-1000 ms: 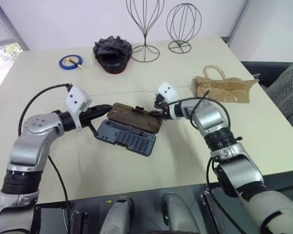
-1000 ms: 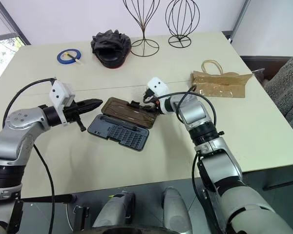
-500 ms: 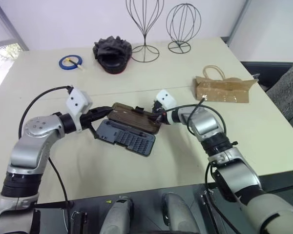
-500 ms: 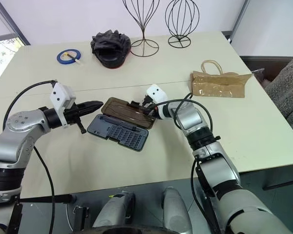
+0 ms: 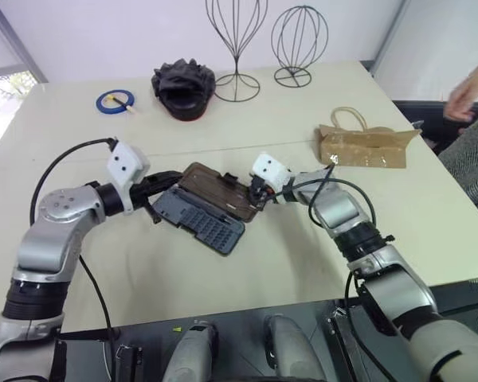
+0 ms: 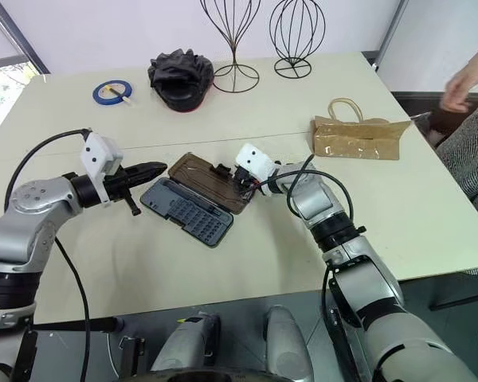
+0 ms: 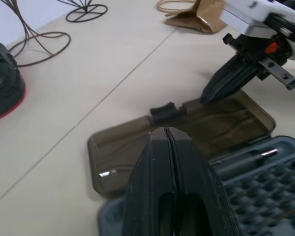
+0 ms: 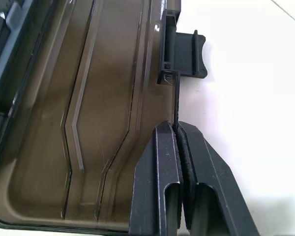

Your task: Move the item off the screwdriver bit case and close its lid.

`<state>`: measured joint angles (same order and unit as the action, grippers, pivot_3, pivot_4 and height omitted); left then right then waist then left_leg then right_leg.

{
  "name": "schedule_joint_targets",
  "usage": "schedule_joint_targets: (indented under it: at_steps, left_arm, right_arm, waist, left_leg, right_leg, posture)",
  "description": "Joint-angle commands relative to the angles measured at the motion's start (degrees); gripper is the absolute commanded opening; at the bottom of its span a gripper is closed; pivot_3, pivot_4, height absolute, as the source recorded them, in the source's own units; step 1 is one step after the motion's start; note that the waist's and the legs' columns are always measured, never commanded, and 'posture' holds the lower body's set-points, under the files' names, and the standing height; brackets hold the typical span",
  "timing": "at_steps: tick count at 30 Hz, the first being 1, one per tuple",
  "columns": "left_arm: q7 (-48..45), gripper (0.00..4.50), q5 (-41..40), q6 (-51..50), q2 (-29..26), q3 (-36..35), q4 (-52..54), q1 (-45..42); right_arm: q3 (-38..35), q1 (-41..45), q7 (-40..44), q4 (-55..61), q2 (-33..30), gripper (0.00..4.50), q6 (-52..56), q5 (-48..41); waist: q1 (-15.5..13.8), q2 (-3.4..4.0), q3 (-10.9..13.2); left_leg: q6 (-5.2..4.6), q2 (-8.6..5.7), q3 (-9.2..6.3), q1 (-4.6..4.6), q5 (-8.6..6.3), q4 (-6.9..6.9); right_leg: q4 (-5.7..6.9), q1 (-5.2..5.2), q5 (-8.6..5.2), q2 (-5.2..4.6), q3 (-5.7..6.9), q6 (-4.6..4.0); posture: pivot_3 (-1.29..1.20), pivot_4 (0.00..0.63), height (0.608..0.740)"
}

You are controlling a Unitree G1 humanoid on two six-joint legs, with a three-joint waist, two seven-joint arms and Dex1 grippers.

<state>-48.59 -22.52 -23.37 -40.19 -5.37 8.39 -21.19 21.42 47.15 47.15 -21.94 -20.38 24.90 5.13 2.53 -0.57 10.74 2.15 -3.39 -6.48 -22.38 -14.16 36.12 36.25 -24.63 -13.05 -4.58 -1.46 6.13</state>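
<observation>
The screwdriver bit case [image 5: 201,224] lies open in the middle of the table, its rows of bits showing. Its translucent brown lid [image 5: 221,189] lies flat behind it. My right gripper [image 8: 176,127] is shut on the lid's thin far edge, just beside the black latch tab [image 8: 184,49]. My left gripper [image 5: 161,188] is shut with nothing in it, and its tips are over the case's left end, near the hinge line. The item, a brown paper bag [image 5: 366,147] with twine handles, lies on the table to the right, well apart from the case.
At the back stand a black crinkled object [image 5: 183,86] on a red base, a blue tape roll [image 5: 114,101] and two wire stands [image 5: 237,48] [image 5: 299,44]. A person's hand [image 5: 466,91] shows past the table's right edge.
My right gripper has rolled and shut on the lid's edge. The case has swung a little, with its base now more slanted. A person's hand has come in at the right.
</observation>
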Motion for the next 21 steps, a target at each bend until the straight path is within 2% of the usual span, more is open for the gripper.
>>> schedule_joint_targets:
  at_steps: [1,4,10,21]
  left_arm:
    - [-0.1,0.0,0.0,1.1,-0.4,-1.2,0.4,-1.3]
    - [0.0,0.0,-0.1,1.1,-0.3,-1.2,0.5,-1.3]
    - [0.3,0.0,-0.2,0.9,-0.3,-1.3,1.1,-1.0]
    - [0.8,0.0,-0.3,0.7,-0.3,-1.4,2.0,-0.5]
  right_arm:
    - [2.0,0.1,4.2,4.7,-1.9,0.02,-10.4,1.2]
    - [2.0,0.1,6.9,6.9,-3.2,0.02,-19.2,0.6]
    - [2.6,0.5,9.3,7.3,-4.3,0.02,-28.9,2.0]
    - [4.5,1.6,7.7,-0.7,-3.5,0.02,-40.7,7.8]
  waist:
    - [0.0,0.0,0.0]
    - [0.0,0.0,0.0]
    - [0.0,-0.01,0.0]
    - [0.0,-0.01,0.0]
  left_leg:
    - [0.0,0.0,0.01,0.0,0.0,0.0]
    - [0.0,-0.01,0.01,0.0,0.0,0.0]
    - [0.0,0.03,0.0,0.0,0.0,0.0]
    - [0.01,0.03,0.0,-0.01,0.01,0.0]
  right_leg:
    - [0.0,0.0,0.0,0.0,0.0,0.0]
    - [0.0,-0.01,0.0,0.01,0.01,0.0]
    - [-0.01,0.0,0.0,0.0,0.0,0.0]
    - [-0.01,0.0,0.0,-0.01,0.0,0.0]
  posture:
    - [0.0,0.15,0.74]
    - [0.0,0.15,0.74]
    - [0.0,0.15,0.74]
    - [0.0,0.15,0.74]
